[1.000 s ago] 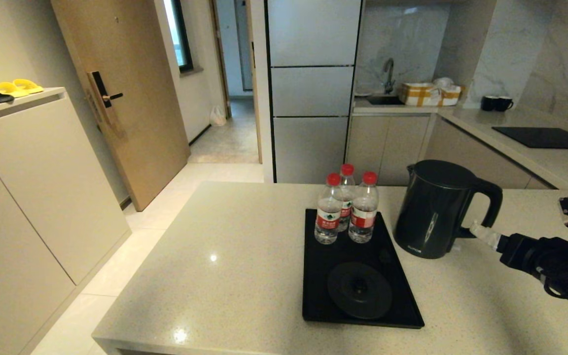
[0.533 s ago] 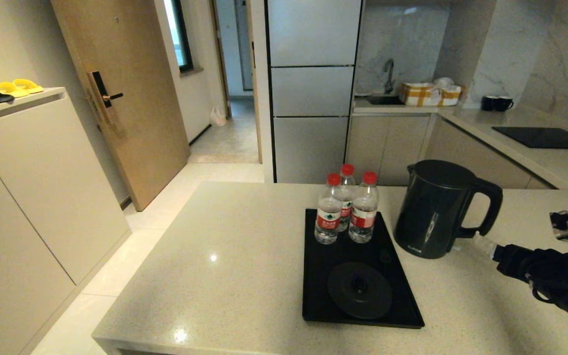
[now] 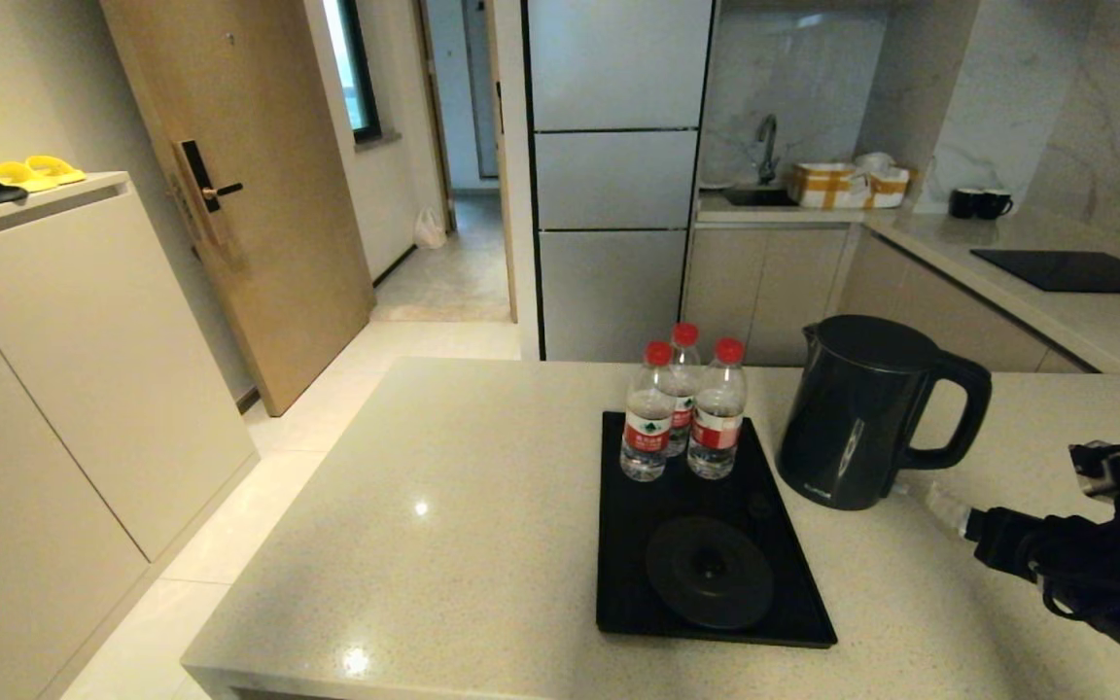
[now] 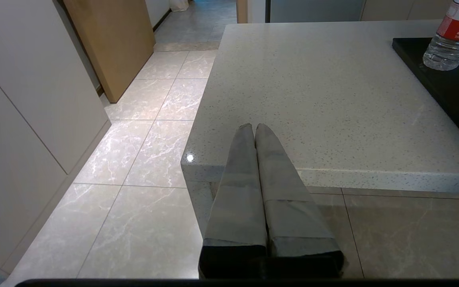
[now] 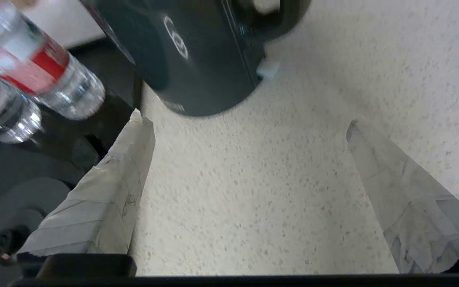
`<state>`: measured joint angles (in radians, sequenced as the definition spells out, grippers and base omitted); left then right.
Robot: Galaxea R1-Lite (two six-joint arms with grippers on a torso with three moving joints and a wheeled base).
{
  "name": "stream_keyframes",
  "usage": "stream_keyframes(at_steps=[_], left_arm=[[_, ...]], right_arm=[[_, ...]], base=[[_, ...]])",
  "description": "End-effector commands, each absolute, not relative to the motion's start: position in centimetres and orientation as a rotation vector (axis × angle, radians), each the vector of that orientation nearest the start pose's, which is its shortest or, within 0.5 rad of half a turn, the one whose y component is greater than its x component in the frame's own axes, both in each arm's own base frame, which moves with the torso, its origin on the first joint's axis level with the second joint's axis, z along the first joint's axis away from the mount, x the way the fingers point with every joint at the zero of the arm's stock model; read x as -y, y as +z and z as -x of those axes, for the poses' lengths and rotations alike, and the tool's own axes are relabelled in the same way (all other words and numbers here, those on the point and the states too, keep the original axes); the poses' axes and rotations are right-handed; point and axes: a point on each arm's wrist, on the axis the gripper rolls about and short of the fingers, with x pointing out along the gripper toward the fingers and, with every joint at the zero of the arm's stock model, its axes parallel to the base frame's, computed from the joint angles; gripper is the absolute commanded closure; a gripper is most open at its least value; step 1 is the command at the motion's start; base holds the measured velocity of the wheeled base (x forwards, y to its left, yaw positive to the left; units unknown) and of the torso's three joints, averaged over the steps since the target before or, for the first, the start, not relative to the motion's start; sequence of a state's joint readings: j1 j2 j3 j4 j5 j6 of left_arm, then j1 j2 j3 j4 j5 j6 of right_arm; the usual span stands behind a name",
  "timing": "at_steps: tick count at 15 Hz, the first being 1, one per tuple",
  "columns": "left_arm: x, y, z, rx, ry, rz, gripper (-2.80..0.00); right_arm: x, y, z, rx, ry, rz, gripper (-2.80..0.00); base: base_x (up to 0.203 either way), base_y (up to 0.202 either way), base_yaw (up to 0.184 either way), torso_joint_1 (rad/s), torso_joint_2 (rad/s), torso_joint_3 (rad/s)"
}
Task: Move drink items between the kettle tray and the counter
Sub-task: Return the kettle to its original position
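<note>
Head view: the kettle (image 3: 859, 412) stands upright on the worktop (image 3: 463, 525), just beside the far right edge of the kettle tray (image 3: 630, 544), handle turned toward the robot's right.
Kettle tray: it lies flat on the worktop with its round base disc (image 3: 709, 572) bare at the near end and three water bottles (image 3: 682, 403) clustered at the far end.
Right gripper: the right gripper (image 3: 949, 509) sits low over the worktop, near the kettle's base but apart from it; in the right wrist view its jaws stand spread wide with only speckled stone between them (image 5: 249, 123).
Change over the last second: one second ago the fingertip reached the lower part of the kettle's handle; half a second ago it had drawn clear; now it is further back toward the robot and lower. The kettle, tray and bottles have not shifted.
Left gripper: the left gripper (image 4: 254, 129) is parked just off the near left corner of the worktop, above the tiled floor (image 4: 142, 159), jaws pressed together and holding nothing.
</note>
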<state>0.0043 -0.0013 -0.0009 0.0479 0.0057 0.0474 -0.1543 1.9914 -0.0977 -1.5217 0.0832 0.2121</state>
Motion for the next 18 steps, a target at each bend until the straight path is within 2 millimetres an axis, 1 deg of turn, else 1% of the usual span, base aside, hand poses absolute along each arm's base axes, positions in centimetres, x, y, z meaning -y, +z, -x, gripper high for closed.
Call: stream_keyframes(at_steps=[1, 6, 8, 10, 12, 17, 18], left_arm=[[0.0, 7.1, 2.3, -0.048, 0.01, -0.048, 0.0], [0.0, 7.1, 2.3, -0.047, 0.01, -0.048, 0.0], [0.0, 7.0, 2.3, -0.049, 0.01, -0.048, 0.0], [0.0, 7.1, 2.3, -0.048, 0.01, -0.048, 0.0], [0.0, 7.1, 2.3, -0.048, 0.011, -0.048, 0.0], [0.0, 7.1, 2.3, -0.049, 0.01, -0.048, 0.0], [0.0, 7.0, 2.3, -0.049, 0.01, -0.048, 0.0]], right_arm=[[3.4, 5.8, -23.1, -0.309, -0.104, -0.254, -2.8], [3.6, 5.9, -23.7, -0.29, -0.108, -0.263, -2.8], [4.2, 5.7, -24.4, -0.279, -0.135, -0.27, -2.8], [4.3, 5.6, -24.5, -0.28, -0.14, -0.27, -2.8], [4.4, 4.9, -25.0, -0.299, -0.156, -0.27, -2.8], [4.2, 4.5, -25.8, -0.307, -0.141, -0.214, -2.8], [4.2, 3.9, -26.1, -0.322, -0.166, -0.208, -2.8]], base=[[0.0, 0.0, 0.0, 0.0, 0.0, 0.0], [0.0, 0.0, 0.0, 0.0, 0.0, 0.0], [0.0, 0.0, 0.0, 0.0, 0.0, 0.0], [0.0, 0.0, 0.0, 0.0, 0.0, 0.0], [0.0, 0.0, 0.0, 0.0, 0.0, 0.0], [0.0, 0.0, 0.0, 0.0, 0.0, 0.0], [0.0, 0.0, 0.0, 0.0, 0.0, 0.0]])
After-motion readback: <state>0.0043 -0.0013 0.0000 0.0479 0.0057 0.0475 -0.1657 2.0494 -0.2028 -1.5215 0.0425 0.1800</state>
